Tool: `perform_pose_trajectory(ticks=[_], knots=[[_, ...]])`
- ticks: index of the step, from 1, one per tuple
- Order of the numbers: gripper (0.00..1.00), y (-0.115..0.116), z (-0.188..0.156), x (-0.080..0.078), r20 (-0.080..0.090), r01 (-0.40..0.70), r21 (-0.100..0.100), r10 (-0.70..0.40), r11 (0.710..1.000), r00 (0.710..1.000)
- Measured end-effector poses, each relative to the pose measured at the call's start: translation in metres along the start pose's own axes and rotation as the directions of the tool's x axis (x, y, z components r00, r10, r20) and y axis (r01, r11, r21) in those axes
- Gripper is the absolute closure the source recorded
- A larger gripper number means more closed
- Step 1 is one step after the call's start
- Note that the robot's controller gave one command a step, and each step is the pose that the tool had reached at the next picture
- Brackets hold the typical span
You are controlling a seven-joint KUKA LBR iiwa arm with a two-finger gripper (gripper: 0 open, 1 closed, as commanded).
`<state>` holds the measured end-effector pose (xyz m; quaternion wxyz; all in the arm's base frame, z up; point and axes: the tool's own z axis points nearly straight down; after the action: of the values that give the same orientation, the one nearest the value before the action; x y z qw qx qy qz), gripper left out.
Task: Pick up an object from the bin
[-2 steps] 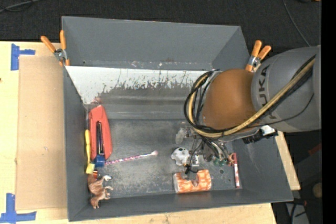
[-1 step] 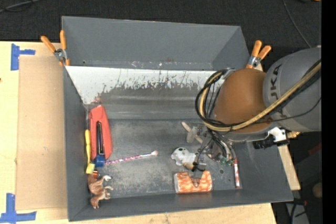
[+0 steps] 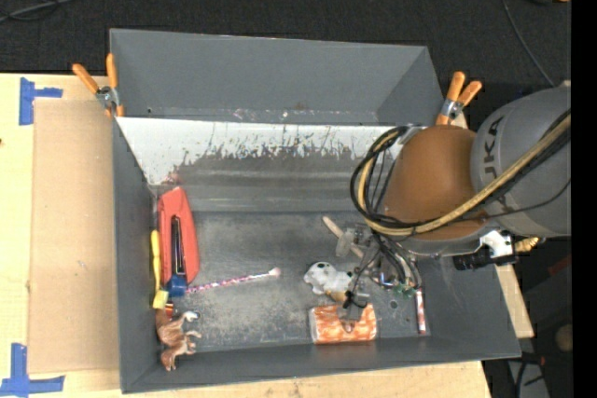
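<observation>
My gripper reaches down from under the arm's orange cover into the bin's front right part. Its dark tip sits at the top edge of a flat orange-and-white patterned packet lying by the front wall. Just left of the gripper lies a small white toy with dark spots. A pale beige stick-like piece rests a little behind it. A thin red and silver pen-like thing lies to the gripper's right.
Along the left wall lies a red flat tool with a yellow piece beside it. A pink striped stick lies on the middle floor. A brown toy animal sits in the front left corner.
</observation>
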<state>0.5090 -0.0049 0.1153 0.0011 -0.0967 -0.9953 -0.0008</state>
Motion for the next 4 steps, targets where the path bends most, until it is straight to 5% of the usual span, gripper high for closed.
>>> perform_pose_trajectory(ticks=[1, 2, 4], knots=[[0.00, -0.002, 0.048, 0.002, -0.001, -0.174, -0.001, 0.174, 0.985, 0.985], [1.00, 0.008, 0.045, 0.019, -0.001, -0.188, -0.002, 0.188, 0.982, 0.982], [1.00, 0.008, 0.033, 0.019, -0.002, -0.189, -0.002, 0.189, 0.982, 0.982]])
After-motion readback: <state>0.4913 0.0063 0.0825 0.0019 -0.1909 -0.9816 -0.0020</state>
